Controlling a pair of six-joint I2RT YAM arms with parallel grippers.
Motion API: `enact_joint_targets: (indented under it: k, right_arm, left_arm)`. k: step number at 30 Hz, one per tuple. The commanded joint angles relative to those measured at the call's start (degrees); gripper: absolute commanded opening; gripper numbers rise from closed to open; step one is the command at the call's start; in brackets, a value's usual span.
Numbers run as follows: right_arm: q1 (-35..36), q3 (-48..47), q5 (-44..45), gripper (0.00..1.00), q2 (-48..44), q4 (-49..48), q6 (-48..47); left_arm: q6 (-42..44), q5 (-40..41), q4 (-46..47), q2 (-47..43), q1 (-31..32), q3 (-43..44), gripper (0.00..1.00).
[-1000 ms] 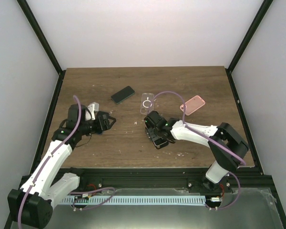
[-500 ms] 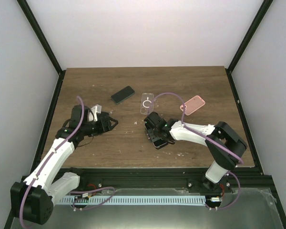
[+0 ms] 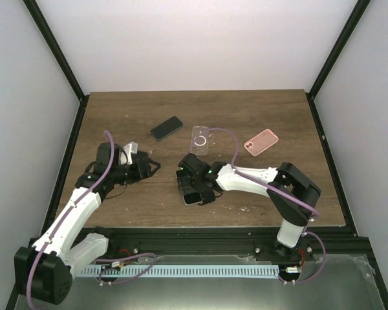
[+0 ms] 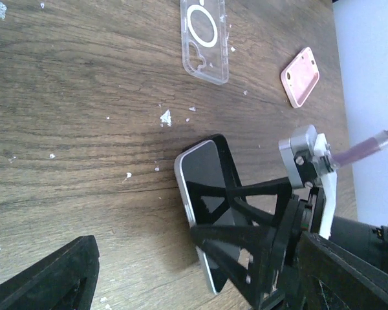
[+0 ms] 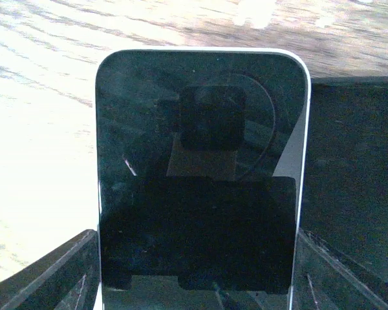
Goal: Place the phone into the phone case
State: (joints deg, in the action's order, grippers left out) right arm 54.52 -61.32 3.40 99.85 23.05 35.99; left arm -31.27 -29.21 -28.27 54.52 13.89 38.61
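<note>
Your right gripper (image 3: 193, 185) clamps one phone (image 5: 200, 161) across its width, screen up, low at the front centre of the surface (image 3: 258, 110). A second phone (image 3: 166, 128) lies farther back, left of two cases: a clear case (image 3: 199, 139) and a pink case (image 3: 261, 142). Your left gripper (image 3: 149, 166) hovers wide open, empty.
</note>
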Motion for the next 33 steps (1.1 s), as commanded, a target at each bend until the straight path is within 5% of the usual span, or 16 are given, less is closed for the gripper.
enact_joint_targets:
  k: [1,14,33]
  right_arm:
    - [0.8,-2.6,-0.3,0.62,-1.3,-2.5,2.6]
    - [0.8,2.8,13.7,0.62,-5.1,-2.0,-7.2]
    - [0.8,5.9,14.0,0.62,-2.9,-2.8,-5.4]
  left_arm:
    - [0.8,-0.5,0.3,-0.2,-0.1,0.3,0.85]
    - [-0.6,-0.6,1.3,-1.1,-0.2,-1.5,0.84]
    - [-0.6,-0.6,1.3,-1.2,-0.1,-2.1,0.84]
